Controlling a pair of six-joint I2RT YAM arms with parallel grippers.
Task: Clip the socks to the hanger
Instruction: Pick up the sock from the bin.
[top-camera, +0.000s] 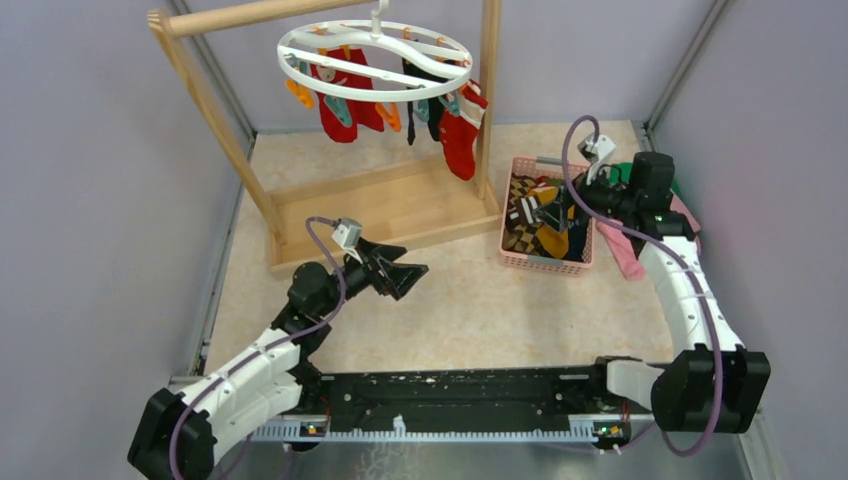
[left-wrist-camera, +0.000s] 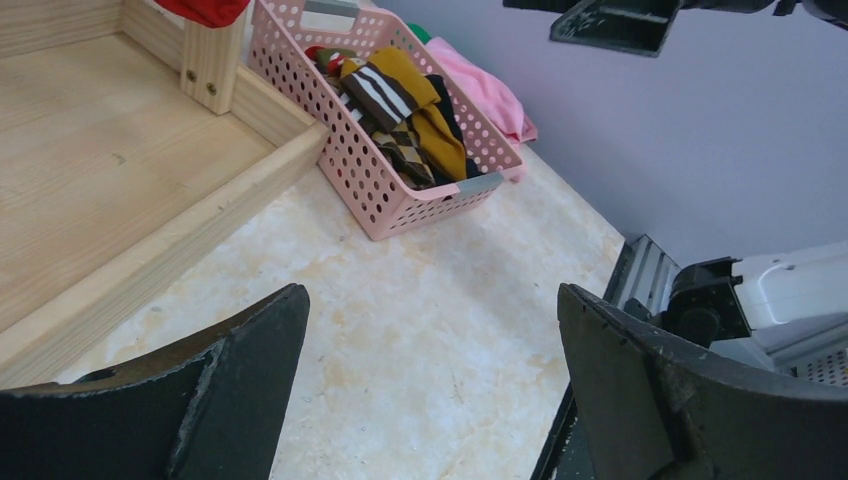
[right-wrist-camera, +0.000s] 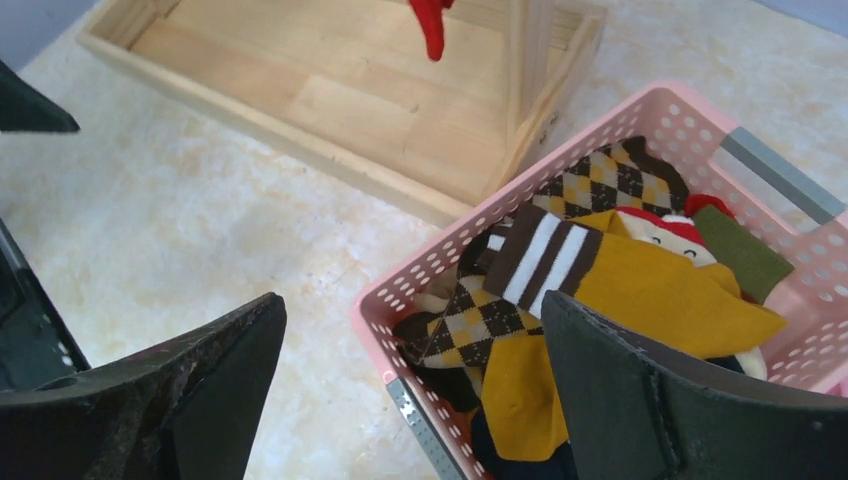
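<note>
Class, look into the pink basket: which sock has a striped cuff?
The mustard sock lying on top: its cuff is brown with white stripes, whereas the argyle socks beside it show diamonds.

Wooden rack (top-camera: 400, 200): standing on the beige tabletop (top-camera: 450, 320) (tray-shaped base).
Pink basket (top-camera: 545, 266): sitting beside its right post.
Pink cloth (top-camera: 622, 252): lying right of basket, perhaps touching.

hanger (top-camera: 290, 52): hook cut by top edge | socks (right-wrist-camera: 650, 290) in basket (right-wrist-camera: 430, 270): lower ones buried under upper | pink cloth (top-camera: 622, 255): partly behind right arm (top-camera: 690, 290) | hanging red sock (right-wrist-camera: 432, 20): top in view
</note>
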